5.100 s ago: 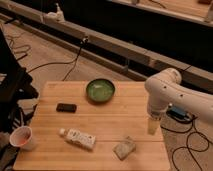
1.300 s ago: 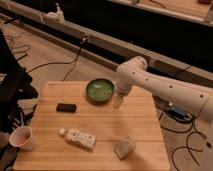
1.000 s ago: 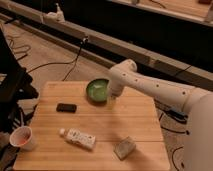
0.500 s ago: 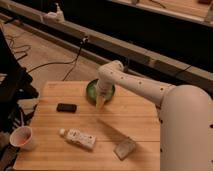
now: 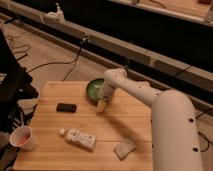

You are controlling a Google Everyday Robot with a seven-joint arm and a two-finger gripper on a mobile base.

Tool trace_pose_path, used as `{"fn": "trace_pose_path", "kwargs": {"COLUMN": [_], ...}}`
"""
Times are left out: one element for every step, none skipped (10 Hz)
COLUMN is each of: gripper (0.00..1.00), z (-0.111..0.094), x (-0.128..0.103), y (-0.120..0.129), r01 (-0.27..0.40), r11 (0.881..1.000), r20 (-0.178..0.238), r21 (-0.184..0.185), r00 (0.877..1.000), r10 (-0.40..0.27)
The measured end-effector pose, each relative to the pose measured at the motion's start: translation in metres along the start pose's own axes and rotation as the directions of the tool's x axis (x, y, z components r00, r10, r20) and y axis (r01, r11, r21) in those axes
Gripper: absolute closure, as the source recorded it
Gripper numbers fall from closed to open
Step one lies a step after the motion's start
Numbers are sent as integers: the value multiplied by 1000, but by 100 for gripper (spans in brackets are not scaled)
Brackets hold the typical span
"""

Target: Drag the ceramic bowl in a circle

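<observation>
Five loose things lie on one light wooden table (image 5: 50, 120): one round, shallow, glossy green ceramic bowl (image 5: 93, 90), one small flat black rectangular object (image 5: 66, 107), one white plastic bottle (image 5: 79, 138) lying on its side, one white paper cup with a reddish inside (image 5: 22, 137), and one greyish-green crumpled lump (image 5: 124, 148). One white robot arm (image 5: 145, 94) is in view, ending in one gripper (image 5: 102, 104).

The arm enters from the lower right, where its bulky white segment fills that corner, and stretches leftward over the table as a slimmer link. It bends at a rounded joint above the bowl's right side, and from there the last link drops steeply down. The gripper hangs at its end with a pale yellowish tip, pointing down at the front right edge of the bowl, at or just over the rim. Whether it touches the bowl cannot be told, nor whether the gripper is parted or closed.

The bowl sits upright near the table's far edge, about midway along it. Its rim is darker than the inside, which shows a pale sheen, and its right part is hidden behind the arm. The black object lies to the bowl's front left, apart from it. The bottle lies nearer the front, the cup stands at the front left corner, and the lump rests at the front right, all well apart from the bowl.
</observation>
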State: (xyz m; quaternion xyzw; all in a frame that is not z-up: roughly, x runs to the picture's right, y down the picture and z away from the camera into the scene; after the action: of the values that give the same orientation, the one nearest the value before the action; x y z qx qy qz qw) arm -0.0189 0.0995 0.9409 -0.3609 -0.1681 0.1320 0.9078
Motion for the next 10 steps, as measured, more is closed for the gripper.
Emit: {"fn": "trace_pose_path", "kwargs": {"gripper": [65, 75, 85, 96, 99, 100, 100, 100, 100, 100], "z": [-1, -3, -8, -15, -22, -31, -41, -52, -65, -75], "x": [1, 2, 6, 10, 12, 15, 21, 27, 33, 38], "y": [-3, -5, -6, -7, -9, -11, -12, -11, -8, -4], "r01": [3, 8, 10, 12, 12, 7, -7, -16, -22, -27], "r11": [1000, 1000, 1000, 1000, 1000, 999, 998, 997, 995, 994], "r20": [7, 11, 13, 17, 16, 9, -13, -35, -57, -73], "r21": [-2, -1, 3, 11, 22, 39, 61, 79, 97, 108], "r00": [1000, 1000, 1000, 1000, 1000, 1000, 1000, 999, 998, 997], "r10": [-3, -8, -10, -12, -12, -7, 8, 19, 28, 35]}}
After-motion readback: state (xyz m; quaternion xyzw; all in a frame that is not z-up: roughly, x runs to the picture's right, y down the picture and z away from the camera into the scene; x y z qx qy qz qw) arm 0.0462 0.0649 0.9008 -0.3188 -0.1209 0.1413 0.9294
